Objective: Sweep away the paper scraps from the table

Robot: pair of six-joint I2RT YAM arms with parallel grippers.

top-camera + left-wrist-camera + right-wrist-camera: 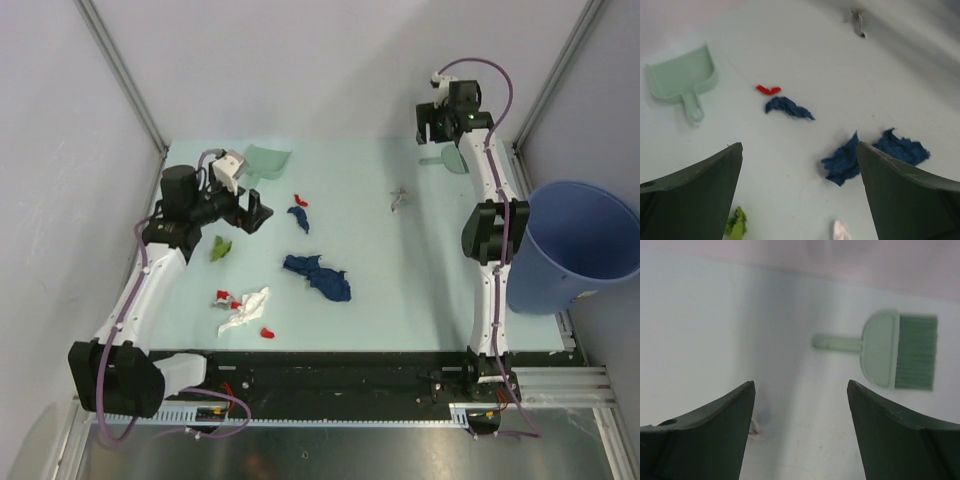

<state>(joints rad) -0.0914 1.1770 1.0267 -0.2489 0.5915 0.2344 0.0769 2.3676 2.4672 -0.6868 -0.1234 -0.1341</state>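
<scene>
Pale mint-green table (400, 290) fills the space between grey walls, with a black and metal rail along its near edge; the paper scraps (245, 310) lie scattered over its left and middle parts, none of them gathered; a large dark blue wad (318, 276) sits near the centre, a smaller blue wad (298, 218) beyond it with a red piece (299, 200) just beside, a green bit (220, 248) toward the left edge, a white crumple (250, 305) near the rail with tiny red pieces (225, 296) around it, and a grey scrap (399, 198) apart toward the right; the dustpan (268, 158) lies at the far edge, the brush (450, 160) in the far right corner, flat on the table; a blue bin (585, 240) stands off the right side; the left gripper (255, 212) hovers over the left part, its fingers spread wide and holding nothing; the right gripper (430, 125) hangs near the brush, fingers likewise spread and empty.
</scene>
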